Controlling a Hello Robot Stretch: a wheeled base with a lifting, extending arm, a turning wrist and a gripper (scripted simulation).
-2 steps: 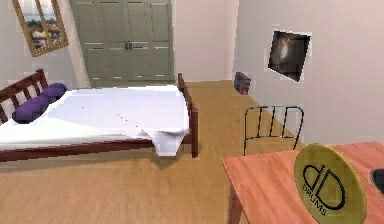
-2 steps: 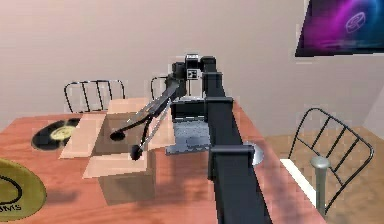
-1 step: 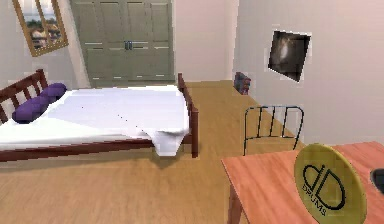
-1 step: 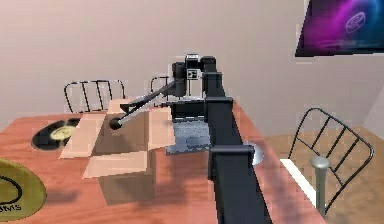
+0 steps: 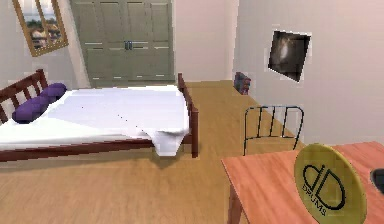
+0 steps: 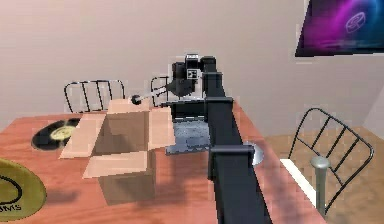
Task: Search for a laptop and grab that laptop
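Arm side view shows a flat grey slab (image 6: 188,136) lying on the wooden table (image 6: 272,185). By its shape and colour I judge it the likely laptop, though lid and keys are too small to make out. It sits between an open cardboard box (image 6: 120,150) at its 9 o'clock and the dark arm (image 6: 228,150) at its 3 o'clock, close against both. The gripper (image 6: 140,99) reaches above the box's top, so the slab lies at roughly 4 o'clock from the fingertips and lower, on the tabletop. Box and arm hide the slab's side edges, so its long axis cannot be told. Whether the jaws are spread or pressed together cannot be told, nor whether they hold anything. The coming move, I judge, calls for shifting the fingers toward 4 o'clock and lowering them without catching a box flap. Farther out, a black record (image 6: 55,132) lies at the box's 10 o'clock, and wire chairs (image 6: 95,95) stand at 12 o'clock beyond the table. Forward view's 9 o'clock holds a bed (image 5: 100,115).
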